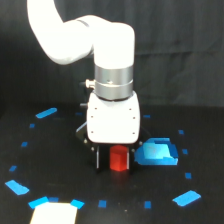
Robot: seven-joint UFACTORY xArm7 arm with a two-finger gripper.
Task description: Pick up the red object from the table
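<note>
**Robot claw around a small red block on a black table**

A white robot arm [82, 35] reaches down from the upper part of the exterior view, ending in a boxy white wrist housing above a dark gripper [116, 159]. The red object [119, 158] sits between the two dark fingers, low against the table [60, 170]. It is a small, stubby, solid red-orange block, narrower than the claw, with a slightly darker top edge. The right finger stands close to it, but a clear gap separates it from the left one, so they only flank it. Just beside it, on the exterior view's right, lies a flat bright blue piece [157, 152]. Small blue tape marks [19, 187] dot the black surface.
</note>
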